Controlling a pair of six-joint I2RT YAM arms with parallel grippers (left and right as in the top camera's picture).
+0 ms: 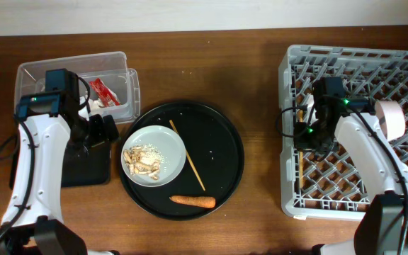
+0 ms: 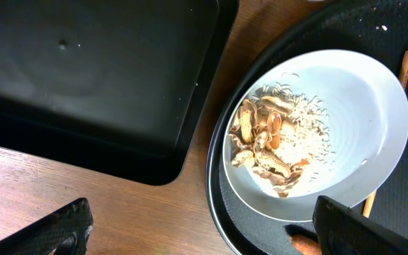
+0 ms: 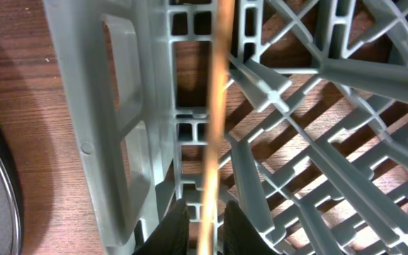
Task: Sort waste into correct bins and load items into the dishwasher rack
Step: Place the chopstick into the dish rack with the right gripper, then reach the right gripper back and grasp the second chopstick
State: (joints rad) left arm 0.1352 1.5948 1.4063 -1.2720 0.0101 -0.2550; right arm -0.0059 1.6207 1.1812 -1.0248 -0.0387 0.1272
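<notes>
Chopstick (image 3: 217, 85) loose between right pincer's opening fingers over dishwasher rack (image 3: 76, 85), left pincer (image 2: 211, 230) spread wide beside plate (image 2: 360, 120)

Both arms are wearing smooth white shells along their long links, with boxy black housings sitting at the joints. The left arm (image 1: 37, 152) is glowing one small green light on its black wrist block, and the right arm (image 1: 363, 145) is showing two. Thin black cables are looping beside each. The left gripper (image 2: 204, 228) is showing blunt matte-black fingers (image 2: 55, 230), while the right gripper (image 3: 205, 230) is showing dark, narrow ones.
</notes>
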